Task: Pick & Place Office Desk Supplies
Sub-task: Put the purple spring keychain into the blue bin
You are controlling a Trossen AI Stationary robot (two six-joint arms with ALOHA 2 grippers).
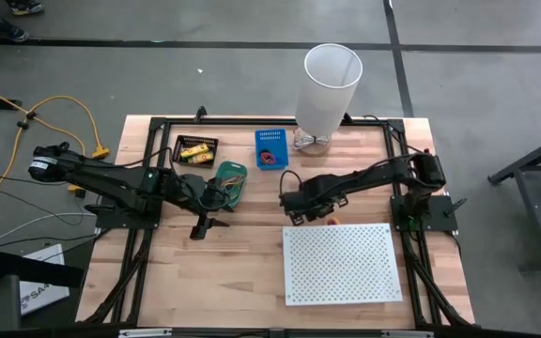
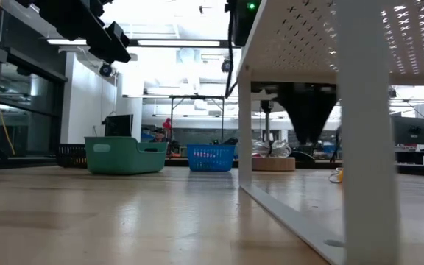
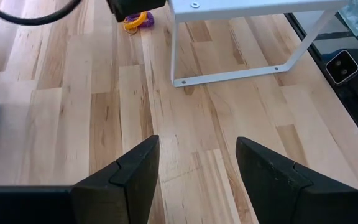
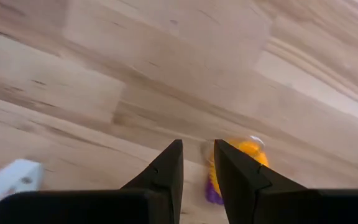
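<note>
High view: left gripper [image 1: 204, 226] hanging over bare table [image 1: 242, 272] in front of green bin [image 1: 229, 181], jaws spread. Right gripper [image 1: 296, 212] reaching low near table centre, just behind white board [image 1: 341, 263]; small orange item [image 1: 332, 222] lying beside it at board's back edge. Black tray [image 1: 196, 148] holding yellow packs [image 1: 193, 151]; blue basket [image 1: 270, 147] and tall white bin [image 1: 327, 84] sitting along far edge.

Low view: looking under the board; green bin, blue basket, black tray lining up far off. Both grippers showing.

Left wrist view: fingers [image 3: 135, 177] standing wide apart, nothing between. Orange-and-purple item lying beyond board's leg.

Right wrist view: fingers [image 4: 166, 171] narrowed to a slim gap, nothing visibly gripped; cannot tell closed or not. Item lying on wood, just beyond the fingertips, partly hidden.
</note>
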